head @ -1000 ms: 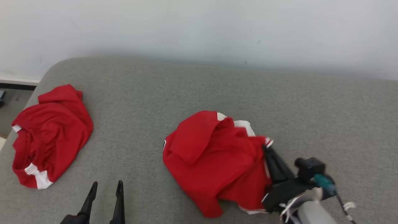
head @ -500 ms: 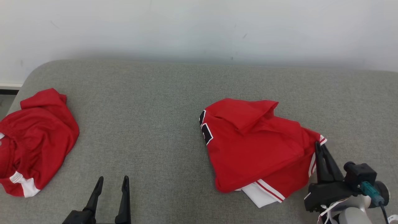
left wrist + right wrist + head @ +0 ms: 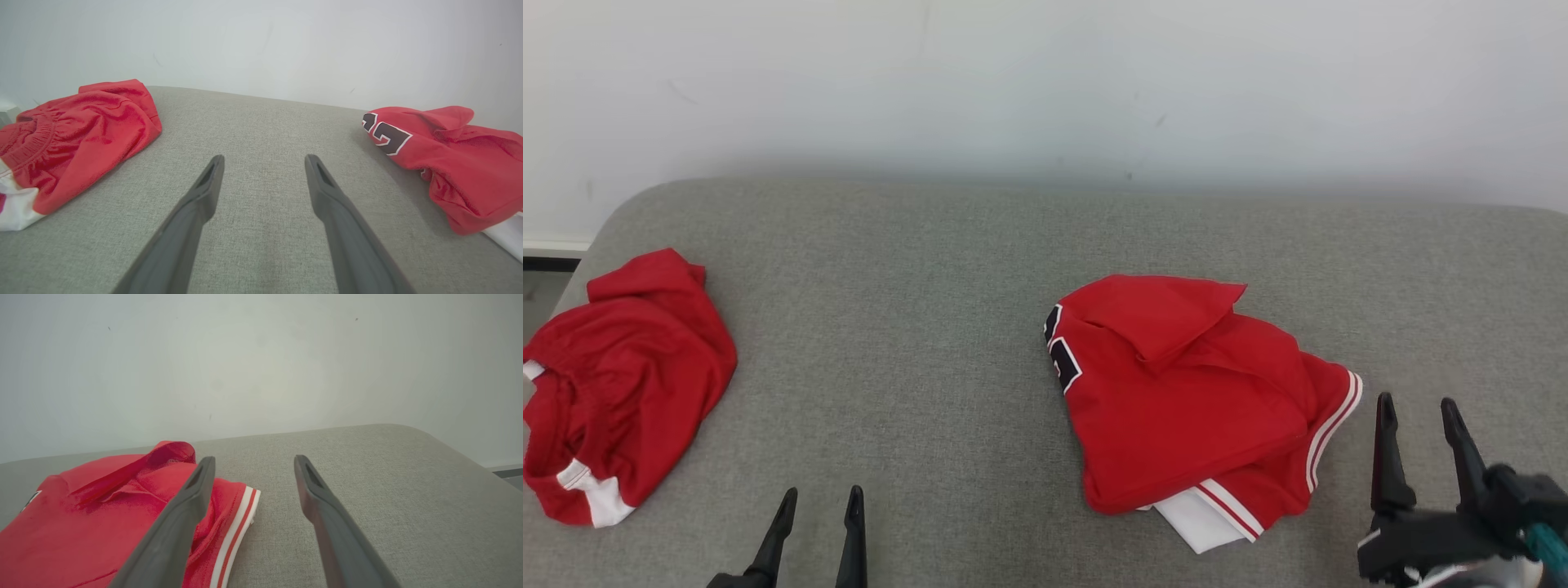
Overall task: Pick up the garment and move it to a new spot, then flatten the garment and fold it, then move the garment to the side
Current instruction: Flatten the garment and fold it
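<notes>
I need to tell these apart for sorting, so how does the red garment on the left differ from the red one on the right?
The right garment shows a black, white-edged number; the left garment shows none. The right garment has striped red-and-white trim, the left garment a gathered waistband and plain white patch. Both are red, crumpled, lying on the grey cushion.

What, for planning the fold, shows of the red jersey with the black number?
The red jersey is thin, shiny fabric with striped white trim and a black outlined number at its left end. It lies bunched, a flap folded over its top, on the grey cushion. The open right gripper stands beside its striped hem, apart.
</notes>
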You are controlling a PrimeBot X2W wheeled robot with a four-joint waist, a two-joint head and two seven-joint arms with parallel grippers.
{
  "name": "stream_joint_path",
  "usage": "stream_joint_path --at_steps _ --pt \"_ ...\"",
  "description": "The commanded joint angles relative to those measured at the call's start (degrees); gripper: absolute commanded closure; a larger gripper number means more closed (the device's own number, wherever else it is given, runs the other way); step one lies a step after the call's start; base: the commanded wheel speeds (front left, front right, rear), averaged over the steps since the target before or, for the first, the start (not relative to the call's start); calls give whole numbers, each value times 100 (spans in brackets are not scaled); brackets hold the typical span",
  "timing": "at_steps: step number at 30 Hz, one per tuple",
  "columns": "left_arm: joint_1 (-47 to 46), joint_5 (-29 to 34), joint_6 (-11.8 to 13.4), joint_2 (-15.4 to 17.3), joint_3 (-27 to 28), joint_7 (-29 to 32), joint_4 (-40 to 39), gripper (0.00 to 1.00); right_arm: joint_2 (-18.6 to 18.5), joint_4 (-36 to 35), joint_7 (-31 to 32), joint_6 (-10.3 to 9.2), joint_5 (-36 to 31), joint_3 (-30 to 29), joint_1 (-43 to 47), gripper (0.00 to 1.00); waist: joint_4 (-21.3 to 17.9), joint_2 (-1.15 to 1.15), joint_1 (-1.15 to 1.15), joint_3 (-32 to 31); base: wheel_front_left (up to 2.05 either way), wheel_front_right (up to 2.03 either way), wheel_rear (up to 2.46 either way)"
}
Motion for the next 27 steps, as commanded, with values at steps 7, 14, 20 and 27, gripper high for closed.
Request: stream_joint_path --at_steps 7,14,20,27 --pt "6 83 7 -7 -98 -22 -94 0 95 -844 -3 18 374 330 782 0 -228 0 0 0 0 0 0" --pt "-239 272 7 65 -705 -22 -127 0 91 -993 -3 18 624 806 960 0 -461 0 0 138 0 0 0" --pt "-833 320 7 249 -1960 -23 61 0 88 -915 -3 18 716 1009 751 0 -710 0 0 317 0 0 0" --pt "-1619 373 8 405 -3067 -23 562 0 91 -844 -3 18 830 1088 612 0 -1047 0 0 502 0 0 0"
